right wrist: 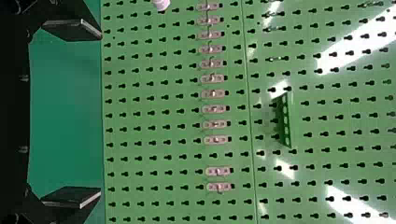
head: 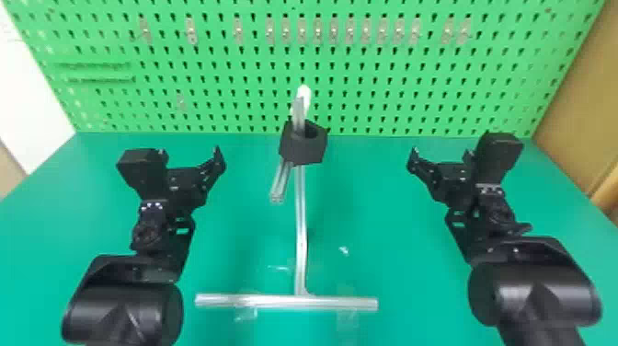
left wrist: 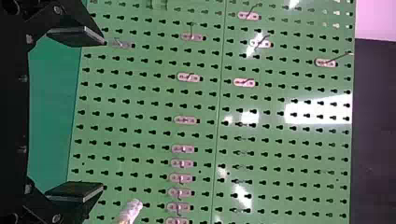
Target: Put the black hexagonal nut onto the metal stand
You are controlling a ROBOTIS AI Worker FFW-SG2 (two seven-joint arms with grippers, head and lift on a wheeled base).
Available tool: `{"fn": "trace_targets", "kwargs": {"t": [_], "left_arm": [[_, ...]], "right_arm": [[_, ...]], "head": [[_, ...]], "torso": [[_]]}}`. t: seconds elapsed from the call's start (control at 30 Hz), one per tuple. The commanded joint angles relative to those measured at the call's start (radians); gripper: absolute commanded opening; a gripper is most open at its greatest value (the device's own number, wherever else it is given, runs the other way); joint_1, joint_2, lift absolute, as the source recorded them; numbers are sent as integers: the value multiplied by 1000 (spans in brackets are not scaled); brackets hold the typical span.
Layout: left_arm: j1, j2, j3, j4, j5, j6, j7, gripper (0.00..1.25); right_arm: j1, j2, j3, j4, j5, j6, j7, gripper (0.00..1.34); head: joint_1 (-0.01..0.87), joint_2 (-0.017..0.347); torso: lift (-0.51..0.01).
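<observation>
at the middle of the green table [head: 395, 257], a silver metal stand [head: 300, 230] rises from a straight crossbar [head: 285, 302], and the thick black hexagonal nut [head: 303, 149] sits high on it, around the upright post, whose top pokes up through the hole. a short silver stub [head: 279, 184] juts out just below the nut, angled toward the robot. the left end effector [head: 189, 157] hangs to the left of the stand, well apart from the nut, its two flat black fingers spread wide with nothing between them. the right end effector [head: 441, 158] hangs on the other side, likewise wide and empty. behind everything stands a bright green perforated metal board [head: 377, 94] bearing a row of small hooks on clear plates [head: 302, 31].
</observation>
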Motion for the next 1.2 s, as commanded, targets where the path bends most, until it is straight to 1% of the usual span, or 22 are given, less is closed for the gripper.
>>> {"fn": "trace_targets", "kwargs": {"t": [0.0,1.17], "left_arm": [[0,0,2,0,2,0,0,1066],[-3,0,-2,0,0,-5,0,1065]], "right_arm": [[0,-1,0,-4,-1,0,0,1210],[-1,-1,9,-12,-5,0,0,1210]], "head": [[693,81],[693,81]], "torso": [[-1],[-1]]}}
